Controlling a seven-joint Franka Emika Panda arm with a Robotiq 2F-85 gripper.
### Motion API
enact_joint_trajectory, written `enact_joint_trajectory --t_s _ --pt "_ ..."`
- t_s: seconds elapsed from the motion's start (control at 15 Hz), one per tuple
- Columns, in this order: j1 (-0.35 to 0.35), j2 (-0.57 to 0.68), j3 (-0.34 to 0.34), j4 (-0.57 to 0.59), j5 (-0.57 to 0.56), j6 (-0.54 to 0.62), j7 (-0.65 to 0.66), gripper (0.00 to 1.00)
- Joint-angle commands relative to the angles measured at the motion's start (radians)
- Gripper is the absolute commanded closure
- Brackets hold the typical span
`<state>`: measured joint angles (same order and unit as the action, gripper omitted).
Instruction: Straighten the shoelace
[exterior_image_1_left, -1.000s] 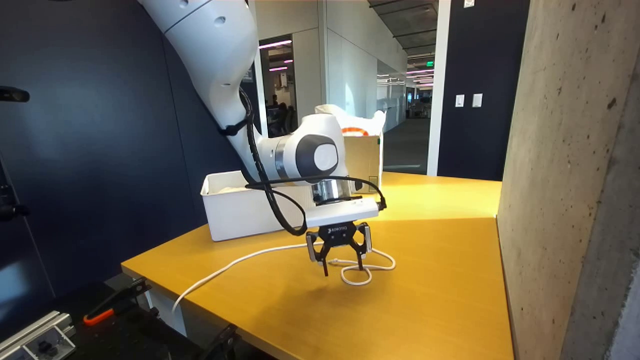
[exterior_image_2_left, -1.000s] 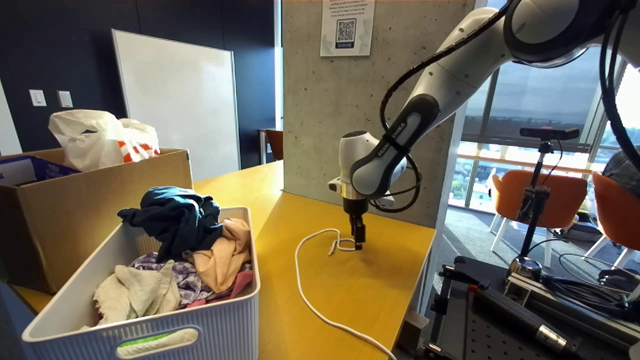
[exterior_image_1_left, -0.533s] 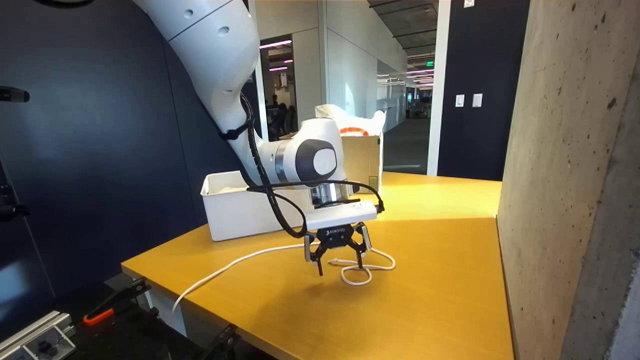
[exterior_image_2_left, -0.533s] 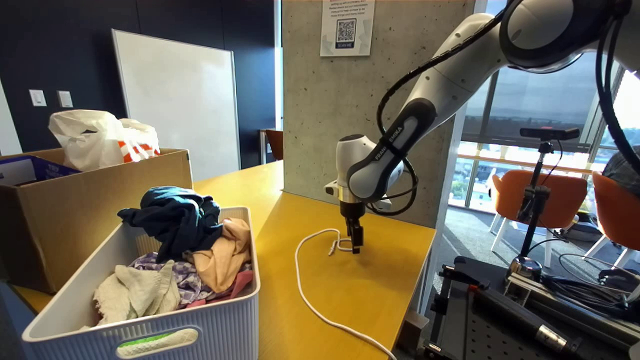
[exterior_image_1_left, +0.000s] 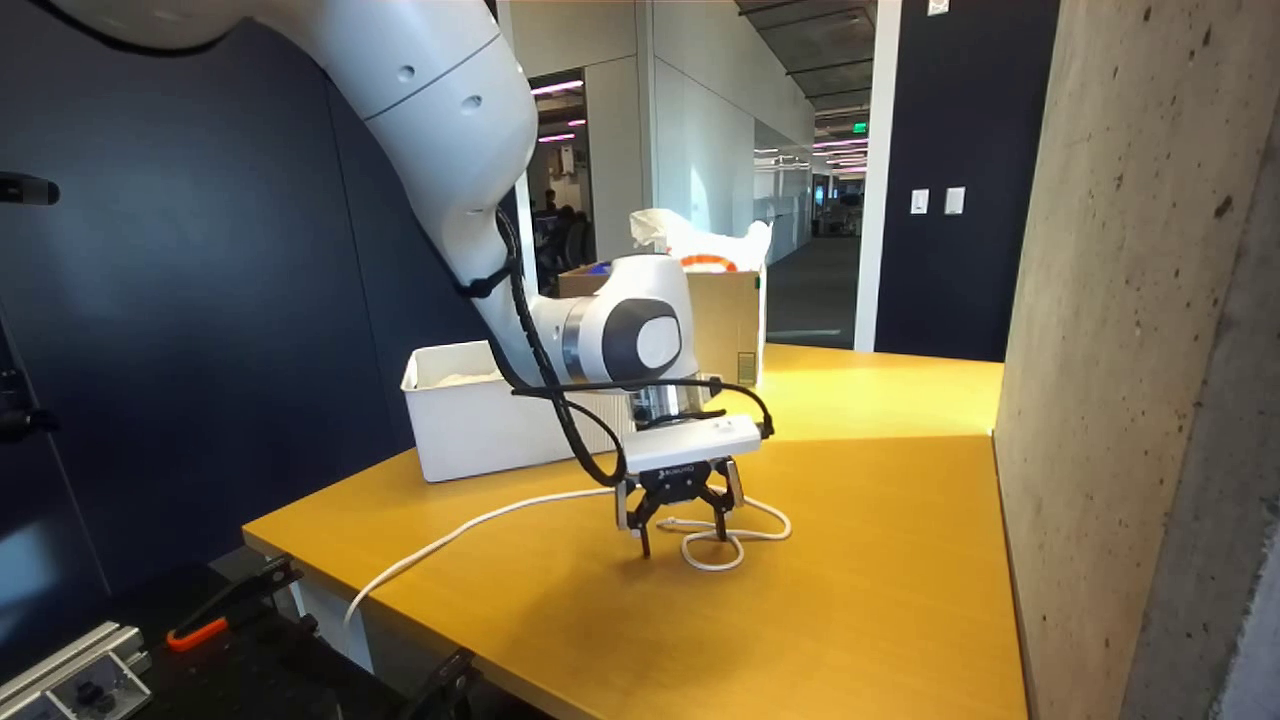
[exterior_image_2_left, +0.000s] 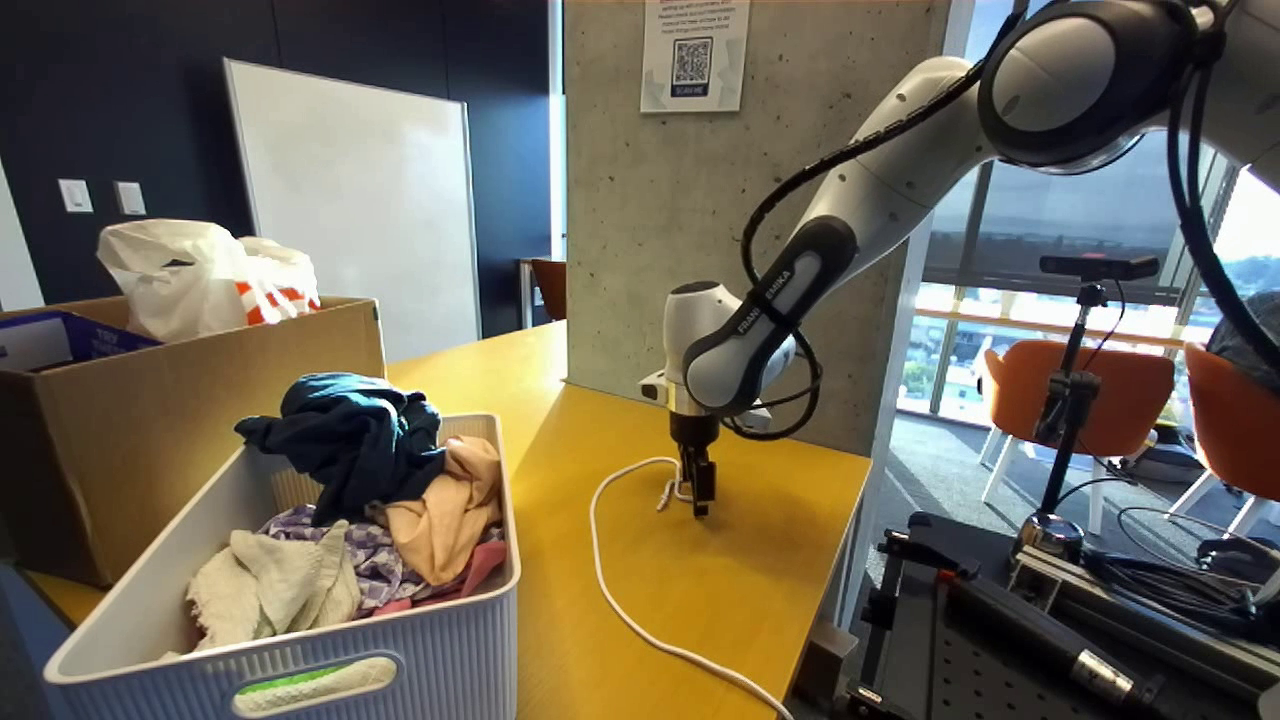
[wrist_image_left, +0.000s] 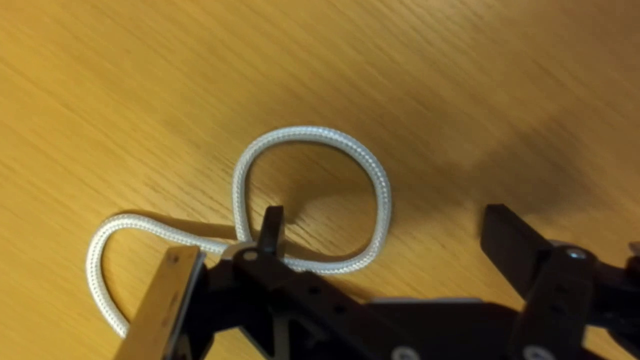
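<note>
The shoelace (wrist_image_left: 310, 133), a white braided cord, lies on the table with a round loop and a bend beside it. In both exterior views its long tail (exterior_image_1_left: 550, 498) curves away and runs over the table edge (exterior_image_2_left: 640, 630). My gripper (wrist_image_left: 384, 207) points down just above the loop with its jaws wide apart. In the wrist view one fingertip (wrist_image_left: 272, 220) appears over the inside of the loop, and its linkage hides the crossing of the cord. The opposite finger (wrist_image_left: 510, 245) stands outside the loop over bare wood. Nothing is gripped. Whether the fingers touch the table I cannot tell.
A white bin (exterior_image_2_left: 450, 670) full of cloths stands on the table beside the cord's tail. Behind it is a cardboard box (exterior_image_2_left: 230, 400) with plastic bags. A concrete pillar (exterior_image_2_left: 750, 200) borders the table (exterior_image_1_left: 880, 560). Clamps (exterior_image_1_left: 270, 577) sit at the table's edge.
The gripper has come down lower over the loop, and the arm has shifted toward the bin's side. Its jaws have spread a little wider. The shoelace has not visibly moved.
</note>
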<state>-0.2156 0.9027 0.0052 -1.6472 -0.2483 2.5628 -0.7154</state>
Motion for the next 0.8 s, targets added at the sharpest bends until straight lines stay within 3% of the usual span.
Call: enact_joint_trajectory --t_s 0.0,0.07,0.13,0.27,0.73 --pt "-0.032 0.045 0.035 0.054 0.019 -0.008 -0.052 0.00" --pt "-0.034 0.051 0.038 0.058 0.020 -0.006 -0.056 0.03" --pt "-0.038 0.050 0.041 0.053 0.022 -0.004 -0.063 0.27" --pt "-0.041 0.045 0.042 0.045 0.022 0.000 -0.071 0.29" --pt "-0.049 0.044 0.041 0.055 0.024 0.010 -0.076 0.81"
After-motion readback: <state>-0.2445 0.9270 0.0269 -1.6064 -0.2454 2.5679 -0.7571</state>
